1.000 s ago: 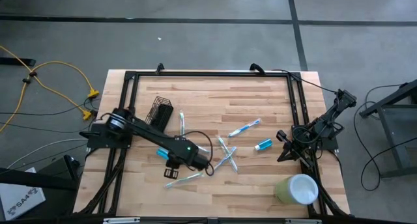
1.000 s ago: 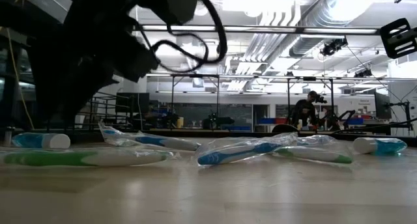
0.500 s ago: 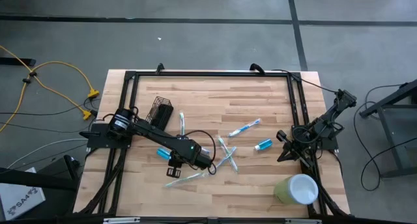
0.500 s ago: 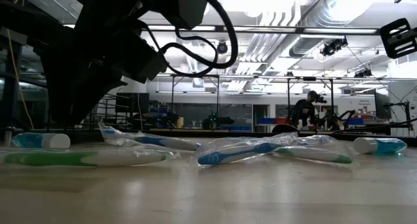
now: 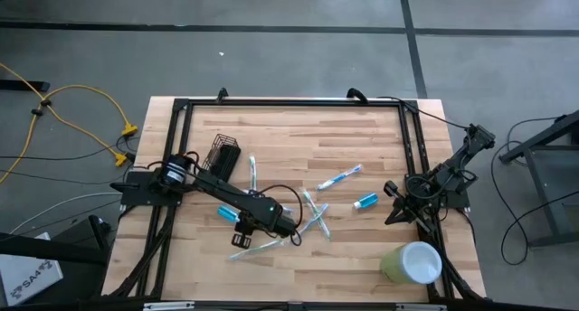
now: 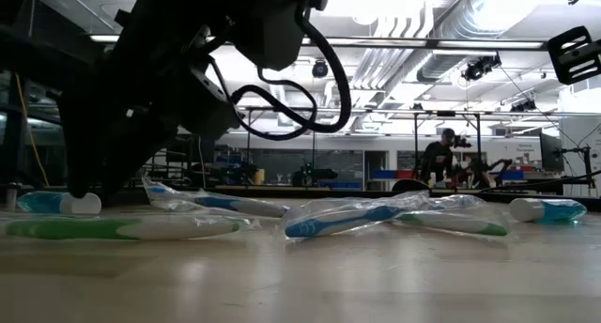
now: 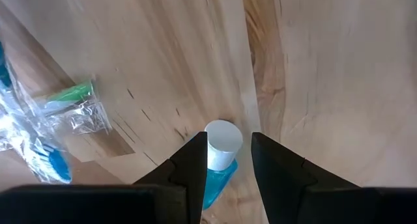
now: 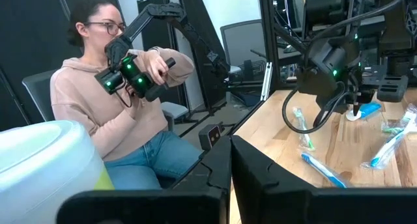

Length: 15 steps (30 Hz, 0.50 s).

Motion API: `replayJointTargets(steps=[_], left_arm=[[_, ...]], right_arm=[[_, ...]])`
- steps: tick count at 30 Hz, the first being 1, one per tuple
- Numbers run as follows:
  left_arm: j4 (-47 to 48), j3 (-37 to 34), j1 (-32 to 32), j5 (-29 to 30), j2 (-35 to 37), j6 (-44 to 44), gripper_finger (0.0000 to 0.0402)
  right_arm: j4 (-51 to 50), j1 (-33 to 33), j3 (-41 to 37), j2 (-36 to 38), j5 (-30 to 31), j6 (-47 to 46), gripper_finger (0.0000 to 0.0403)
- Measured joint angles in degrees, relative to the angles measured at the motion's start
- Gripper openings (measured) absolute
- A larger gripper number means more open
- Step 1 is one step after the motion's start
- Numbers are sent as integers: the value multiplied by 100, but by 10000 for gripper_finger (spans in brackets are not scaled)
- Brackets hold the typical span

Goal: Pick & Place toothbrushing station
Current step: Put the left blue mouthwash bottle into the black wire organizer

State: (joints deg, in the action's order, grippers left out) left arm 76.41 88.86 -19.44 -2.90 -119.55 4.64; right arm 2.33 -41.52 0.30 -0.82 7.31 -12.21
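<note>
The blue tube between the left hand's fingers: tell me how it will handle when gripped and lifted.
The blue tube lies flat between the open fingers of the left hand. It looks small, so probably light. Its round white cap suggests it may roll if nudged sideways. The body looks soft and may give a little when squeezed.

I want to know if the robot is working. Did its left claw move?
Yes. The left gripper slid slightly away from the mesh holder's side and came down around the small blue tube.
</note>
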Motion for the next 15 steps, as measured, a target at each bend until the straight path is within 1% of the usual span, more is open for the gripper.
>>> replayJointTargets(steps=[11, 15], left_arm=[[-43, 0, 2, -177, 0, 9, 115], [-84, 0, 4, -178, 0, -32, 125]], right_arm=[[0, 0, 0, 0, 0, 0, 2], [0, 2, 2, 0, 0, -2, 2]])
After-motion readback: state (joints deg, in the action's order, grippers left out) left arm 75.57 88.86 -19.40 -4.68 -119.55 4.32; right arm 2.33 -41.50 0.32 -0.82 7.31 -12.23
